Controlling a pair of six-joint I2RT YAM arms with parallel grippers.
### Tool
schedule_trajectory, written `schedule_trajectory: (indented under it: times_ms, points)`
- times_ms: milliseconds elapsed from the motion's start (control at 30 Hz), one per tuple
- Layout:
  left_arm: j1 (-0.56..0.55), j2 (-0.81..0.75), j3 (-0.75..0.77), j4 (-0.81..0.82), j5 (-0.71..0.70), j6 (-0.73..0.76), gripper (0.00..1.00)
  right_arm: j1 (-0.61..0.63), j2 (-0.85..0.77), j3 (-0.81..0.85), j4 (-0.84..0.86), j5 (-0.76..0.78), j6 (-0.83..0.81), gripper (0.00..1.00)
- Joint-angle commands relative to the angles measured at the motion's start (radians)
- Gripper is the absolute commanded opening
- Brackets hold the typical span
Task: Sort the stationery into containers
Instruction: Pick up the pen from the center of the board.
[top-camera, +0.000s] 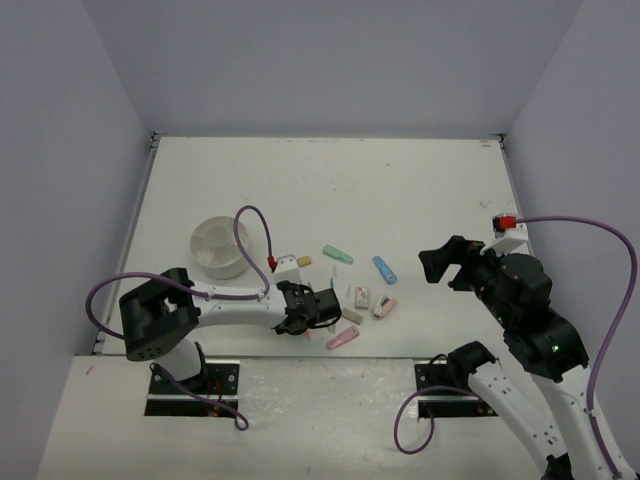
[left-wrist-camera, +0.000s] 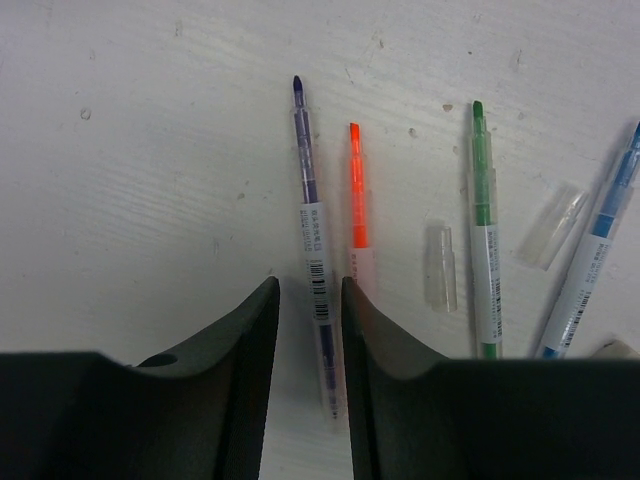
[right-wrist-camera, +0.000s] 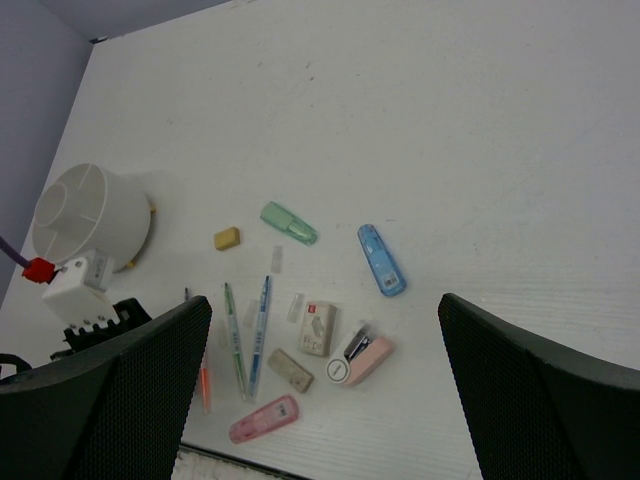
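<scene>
Left gripper (left-wrist-camera: 310, 285) is straddling a thin purple clear-barrelled pen (left-wrist-camera: 305, 170), jaws narrowly apart, not clamping. Its barcode label (left-wrist-camera: 318, 268) is showing unreadably small print. Right gripper (right-wrist-camera: 325, 300) is gaping wide. Round white divided cup (top-camera: 225, 268) is showing only partitions inside.

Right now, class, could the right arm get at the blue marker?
Probably yes: the right gripper is open and near the blue marker, which lies alone, touching nothing.

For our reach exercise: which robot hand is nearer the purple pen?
Left. The left hand has a finger on either side of the purple pen; the right hand hangs open, well away on the right.
</scene>
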Motion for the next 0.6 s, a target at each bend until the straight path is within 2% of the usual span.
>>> schedule_trajectory:
  times_ms: [0, 167, 467, 533, 567]
  points:
    - [0.006, -0.019, -0.004, 0.017, -0.037, -0.024, 0.33, 0.004, -0.007, -0.003, 0.045, -0.025, -0.021, 0.99]
    - [0.008, -0.02, -0.004, -0.02, -0.042, -0.055, 0.28, 0.004, -0.02, -0.005, 0.052, -0.024, -0.025, 0.99]
    - [0.027, -0.019, -0.047, -0.002, -0.032, -0.053, 0.27, 0.004, -0.041, -0.005, 0.067, -0.034, -0.028, 0.99]
    - [0.032, -0.021, -0.063, 0.01, -0.022, -0.055, 0.2, 0.004, -0.046, -0.005, 0.067, -0.039, -0.028, 0.99]
    - [0.035, -0.024, -0.069, 0.016, -0.017, -0.053, 0.2, 0.004, -0.047, -0.005, 0.067, -0.04, -0.027, 0.99]
